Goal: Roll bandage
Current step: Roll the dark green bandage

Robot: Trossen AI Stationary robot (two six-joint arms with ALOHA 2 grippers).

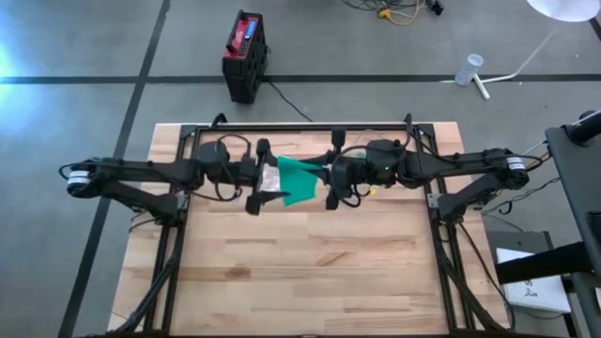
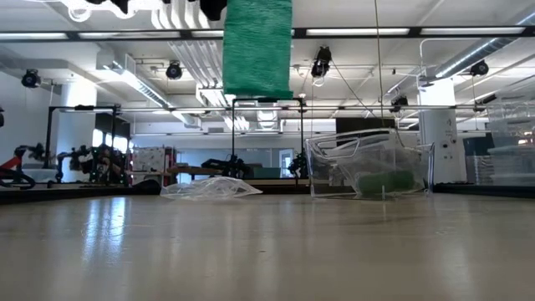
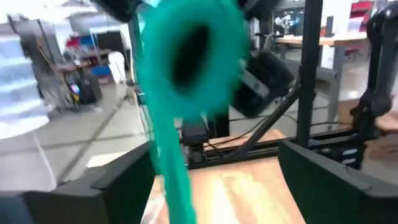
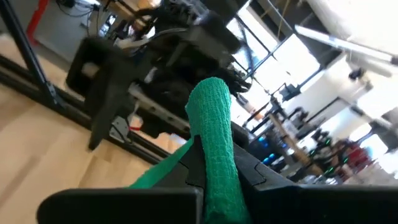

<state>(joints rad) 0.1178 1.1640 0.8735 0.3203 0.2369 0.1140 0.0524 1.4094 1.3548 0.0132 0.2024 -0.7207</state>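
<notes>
**Green bandage hanging between two raised grippers**

Nearest the low camera, the pale wooden table (image 1: 310, 272) is lying bare across the front. Above its middle, both arms are meeting over the far half of the tabletop. The right gripper (image 4: 214, 177) is reaching in from three o'clock with its dark fingers pinched tight on the green woven elastic bandage (image 1: 299, 180), whose rolled end is standing up between them in the right wrist view. The left gripper (image 1: 266, 176) is coming in from nine o'clock, its two fingers (image 3: 112, 180) spread wide on either side of the bandage without touching it; in the left wrist view the roll's hollow core is facing that camera and a loose strip is trailing down. In the low view the bandage is hanging at twelve o'clock, well above the table. Farther back, a crumpled clear plastic bag (image 2: 209, 188) is lying at eleven o'clock and a clear plastic bin (image 2: 368, 163) is sitting at one o'clock
</notes>
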